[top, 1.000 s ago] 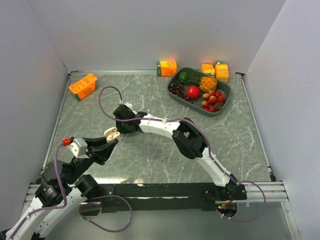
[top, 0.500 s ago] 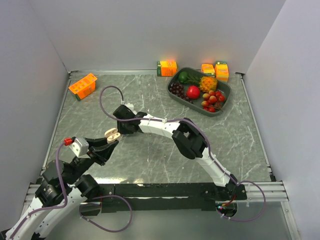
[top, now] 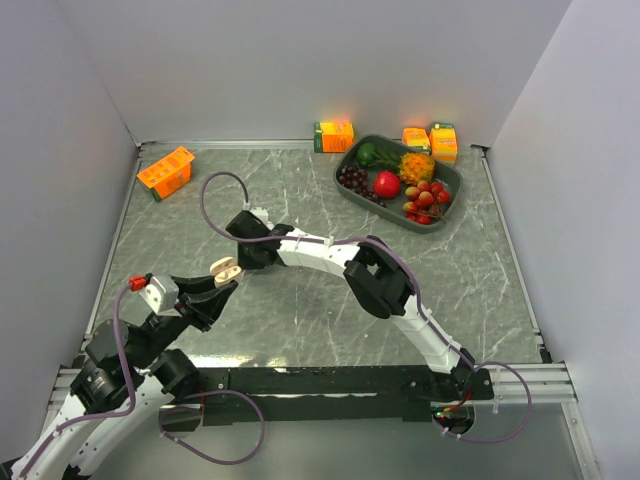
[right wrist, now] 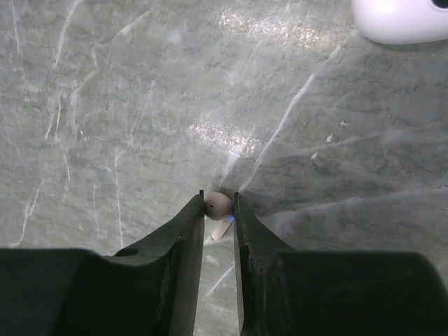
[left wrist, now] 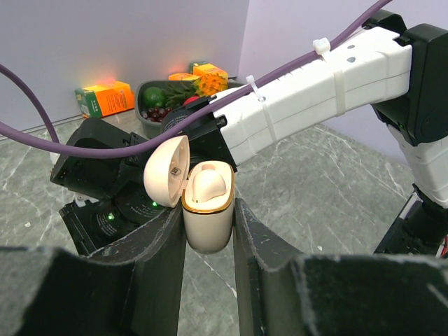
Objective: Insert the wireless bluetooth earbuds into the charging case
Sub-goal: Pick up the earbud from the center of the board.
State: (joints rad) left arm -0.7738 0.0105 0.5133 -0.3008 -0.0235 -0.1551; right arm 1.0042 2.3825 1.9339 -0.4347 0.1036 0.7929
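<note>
My left gripper [left wrist: 207, 207] is shut on a beige charging case [left wrist: 207, 222] and holds it upright above the table. The case's lid [left wrist: 166, 171] is swung open to the left, and one beige earbud [left wrist: 208, 185] sits inside. From above, the case [top: 224, 268] shows at the left gripper's tips [top: 222, 284]. My right gripper [top: 245, 252] points down at the table just behind the case. In the right wrist view its jaws [right wrist: 218, 201] press on both sides of a second beige earbud [right wrist: 219, 205], which lies on the marble with its stem towards the camera.
A white rounded shape shows at the top right edge of the right wrist view. An orange box [top: 165, 171] sits at the back left. A grey tray [top: 447, 205] of fruit and orange cartons [top: 334, 135] stand at the back right. Walls close three sides.
The right gripper's jaws have narrowed onto the earbud on the table. The left gripper with the case has barely shifted.
</note>
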